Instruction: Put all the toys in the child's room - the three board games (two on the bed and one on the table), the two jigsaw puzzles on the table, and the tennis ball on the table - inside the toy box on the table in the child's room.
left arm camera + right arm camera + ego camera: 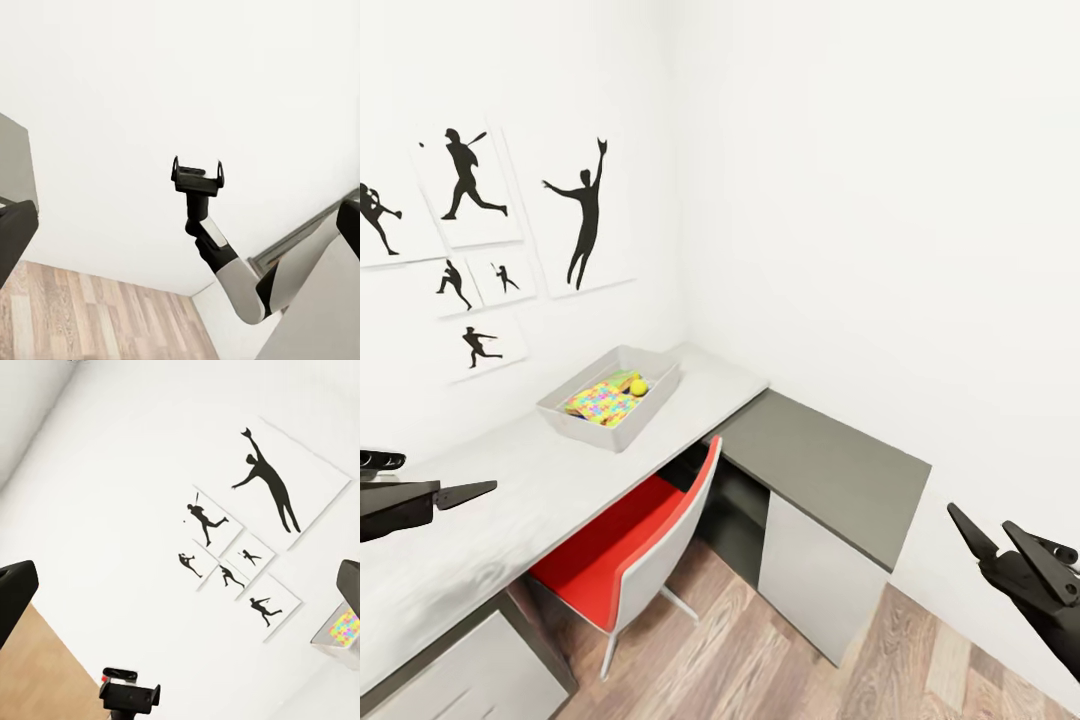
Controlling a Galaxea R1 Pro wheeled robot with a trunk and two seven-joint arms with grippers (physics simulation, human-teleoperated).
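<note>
Grey toy box (616,400) beyond both tools

head: we look down from high at corner desk (510,480), toy box (610,397) mid-distance, wall prints (480,230) left | left wrist: we face across to right gripper (199,166) against blank wall, far | right wrist: we face prints (247,540), left gripper (131,690), toy box (339,634); shared with head

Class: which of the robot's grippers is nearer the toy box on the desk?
Left. The left gripper hovers above the desk well short of the toy box; the right gripper hangs past the desk's far end, above the floor.
</note>
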